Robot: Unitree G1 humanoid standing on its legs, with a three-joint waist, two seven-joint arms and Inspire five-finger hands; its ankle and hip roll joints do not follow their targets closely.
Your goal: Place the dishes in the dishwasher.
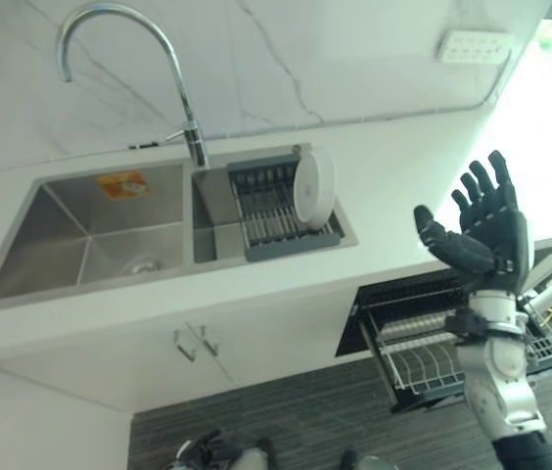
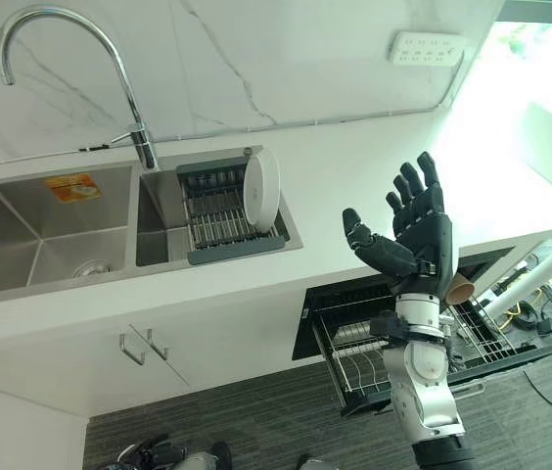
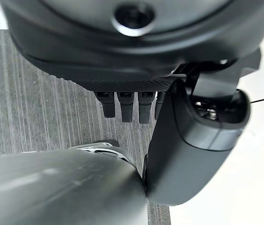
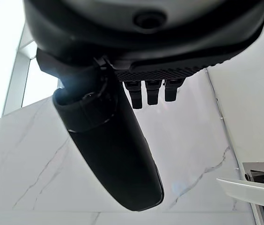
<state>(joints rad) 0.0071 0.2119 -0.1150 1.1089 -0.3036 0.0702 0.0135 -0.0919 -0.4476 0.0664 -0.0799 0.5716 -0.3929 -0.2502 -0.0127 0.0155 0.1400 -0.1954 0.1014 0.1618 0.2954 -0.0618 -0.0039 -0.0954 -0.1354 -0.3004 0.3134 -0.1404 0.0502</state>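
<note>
The right hand [image 2: 415, 235] is raised nearest the head camera, fingers straight and spread, thumb out, holding nothing; it hangs in the air off the front edge of the worktop [image 2: 374, 166], above the pulled-out dishwasher rack [image 2: 393, 343]. Its own wrist view agrees: fingers hang relaxed beside the thumb with only marbled wall beyond and the rim of a white dish at one corner. The left hand [image 3: 132, 105] shows in its wrist view low over the striped floor, fingers relaxed and empty. The white plate [image 2: 261, 186], the dish to be moved, stands on edge in the dark drying rack [image 2: 222, 217] set in the smaller right basin of the sink [image 2: 51, 235], just beside the faucet [image 2: 129, 98], well apart from the raised hand. I judge the task at its reach stage: nothing is grasped yet, and the dishwasher already stands open with wire racks that look largely free. The next move calls for carrying the right hand across the worktop toward the sink's right edge, closing thumb and fingers over the plate's upper rim, and lifting it straight up clear of the rack's tines before swinging back.
</note>
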